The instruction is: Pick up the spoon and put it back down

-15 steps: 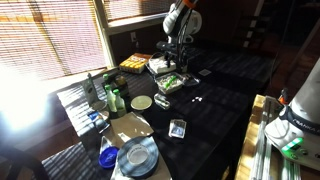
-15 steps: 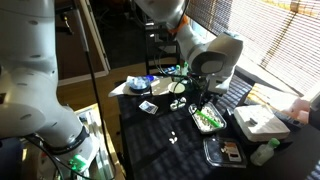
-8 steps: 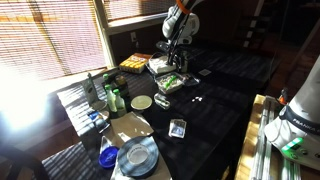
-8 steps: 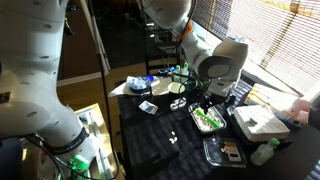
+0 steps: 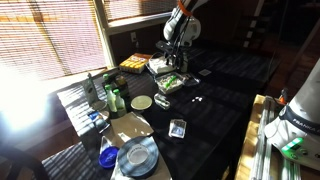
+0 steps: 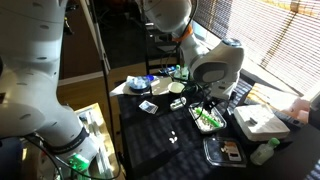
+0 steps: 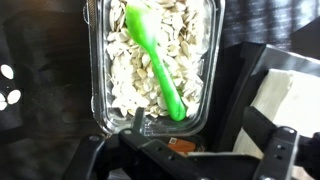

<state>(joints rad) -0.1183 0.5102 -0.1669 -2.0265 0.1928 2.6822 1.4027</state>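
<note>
A bright green plastic spoon [image 7: 155, 60] lies slantwise in a clear plastic container [image 7: 95, 70] full of pale seeds, its handle end toward the near rim. My gripper [image 7: 185, 150] hangs just above the container's near edge, with its dark fingers spread wide and nothing between them. It does not touch the spoon. In both exterior views the gripper [image 5: 173, 62] [image 6: 205, 100] hovers over the container [image 5: 172, 83] [image 6: 207, 120] on the dark table. The spoon is visible there too.
A white box [image 7: 290, 100] [image 6: 258, 122] stands right beside the container. A dark tray [image 6: 225, 152], a yellow food tray [image 5: 133, 64], a small plate [image 5: 142, 102], bottles [image 5: 112, 97], a blue disc [image 5: 137, 155] and a small clear box [image 5: 178, 127] share the table.
The arm has shifted slightly above the container. The spoon still lies in the seeds.
</note>
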